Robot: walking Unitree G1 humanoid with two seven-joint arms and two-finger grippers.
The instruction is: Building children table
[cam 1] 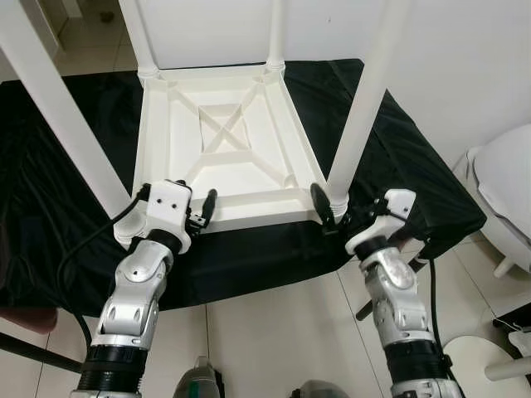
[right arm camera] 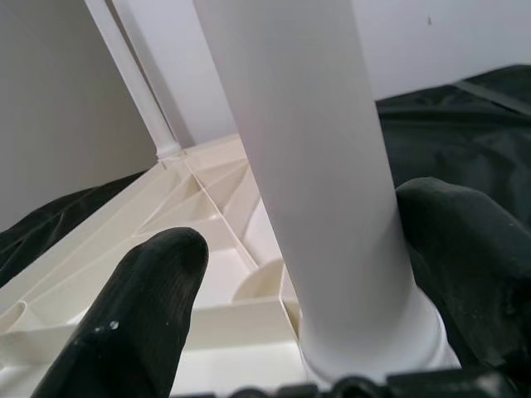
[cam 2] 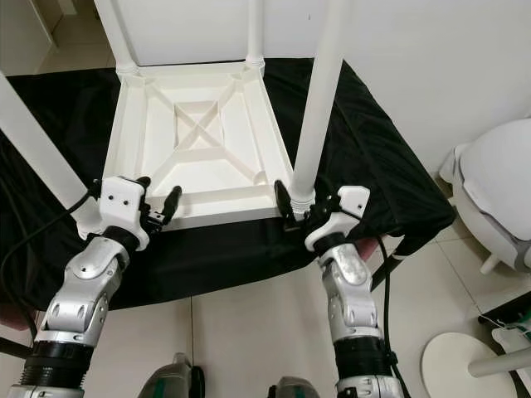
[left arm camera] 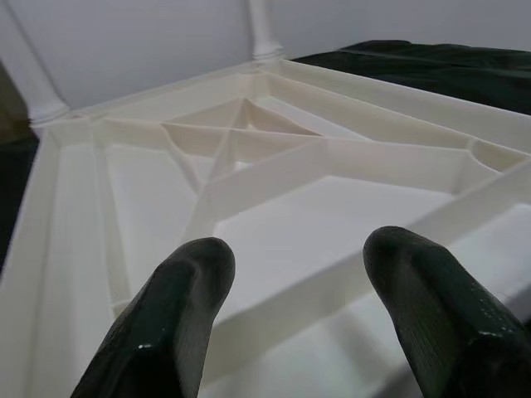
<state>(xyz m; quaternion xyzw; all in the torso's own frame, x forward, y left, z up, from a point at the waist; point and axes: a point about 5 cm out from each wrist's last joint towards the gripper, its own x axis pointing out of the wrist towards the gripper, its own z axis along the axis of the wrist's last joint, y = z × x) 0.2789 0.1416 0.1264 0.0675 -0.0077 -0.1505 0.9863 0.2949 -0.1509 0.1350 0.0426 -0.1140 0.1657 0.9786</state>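
1. Four white cylindrical plastic legs stand in the corner sockets of the white ribbed plastic tabletop [cam 1: 224,149], which lies upside down on a black cloth-covered platform [cam 1: 75,174]. A white chair [cam 1: 506,182] stands near, on the robot's right.
2. Right gripper [right arm camera: 307,274]: fingers spread either side of the near right leg [cam 1: 365,108] at its base; in the wrist view the far finger [right arm camera: 465,249] lies close against it, the near one stands just apart. Grip judged not closed.
3. Left gripper [left arm camera: 290,290]: fingers wide apart, empty, over the tabletop's near left edge, beside the near left leg [cam 1: 58,108].
4. Risk: a leg not fully seated could tilt or pull out if pushed sideways; the tabletop may slide on the cloth.
5. Containers: none seen.
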